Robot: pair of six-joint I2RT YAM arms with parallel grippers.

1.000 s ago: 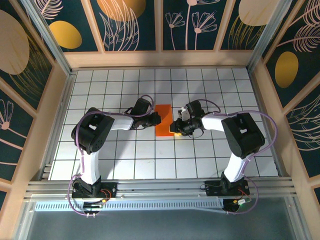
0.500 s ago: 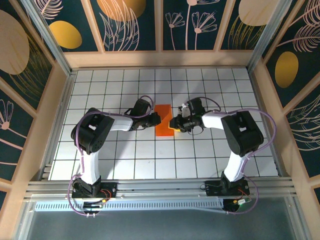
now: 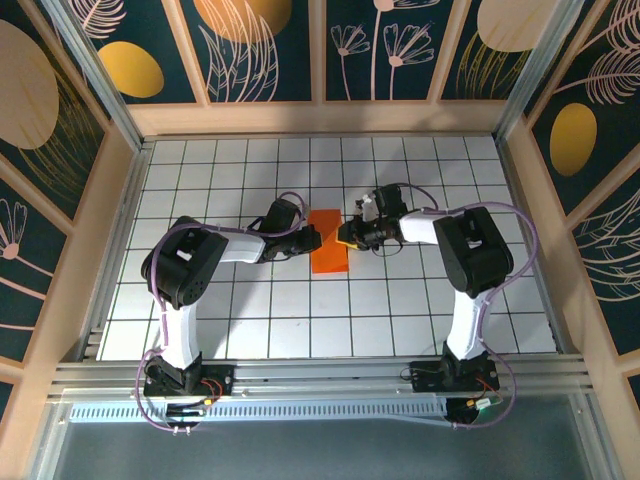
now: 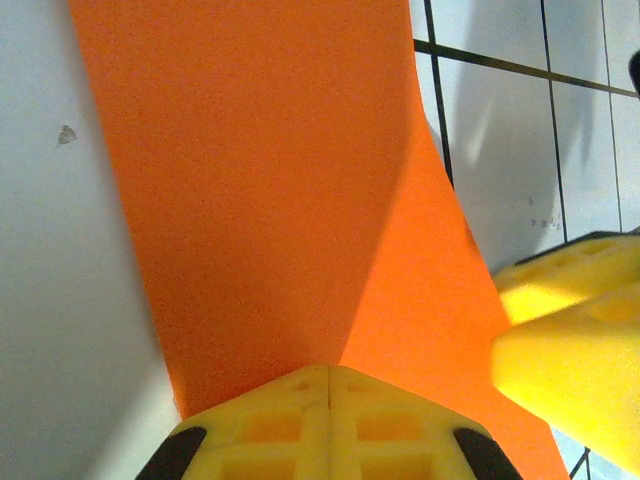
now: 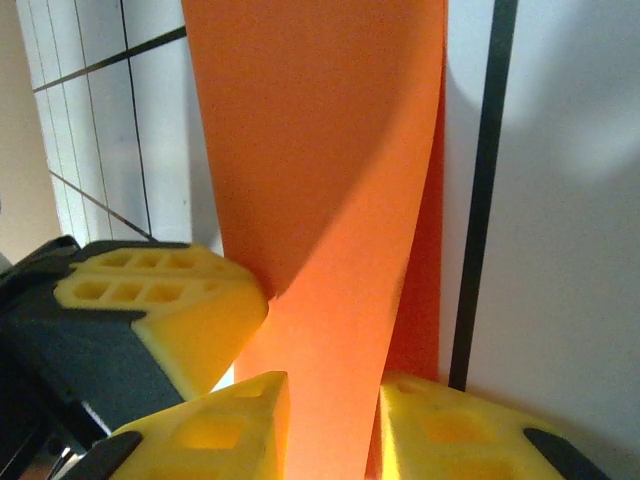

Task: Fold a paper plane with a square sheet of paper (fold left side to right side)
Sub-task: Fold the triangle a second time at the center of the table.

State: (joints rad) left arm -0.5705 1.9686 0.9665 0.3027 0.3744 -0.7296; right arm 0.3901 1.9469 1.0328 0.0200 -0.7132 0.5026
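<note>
1. Top external view: the square sheet of paper (image 3: 329,256), bright orange, lies as a tall narrow rectangle near the middle of the white, grid-tiled surface (image 3: 230,180).
2. The left tool (image 3: 306,240) reaches in from the left and meets the upper part of the paper's left edge. The right tool (image 3: 350,236) reaches in from the right and meets the upper part of its right edge. The two tools face each other across the sheet.
3. Left wrist view: the left tool (image 4: 328,385) is clenched, its two yellow fingers pressed together along a closed seam. Their tips rest at the near end of the orange paper (image 4: 260,180), which runs away from them across the surface.
4. In the same view, the right part of the paper is brightly lit and slopes towards the yellow fingers of the right tool (image 4: 570,335) at the lower right.
5. Right wrist view: a flap of the paper (image 5: 320,150) rises and twists between the right tool's (image 5: 335,395) two yellow fingers. They stand a little apart, one on each side of the flap. I cannot tell whether they pinch it.
6. The left tool's yellow tip (image 5: 170,300) touches the flap from the left. A darker orange strip shows just right of the flap, beside a black grid line.
</note>
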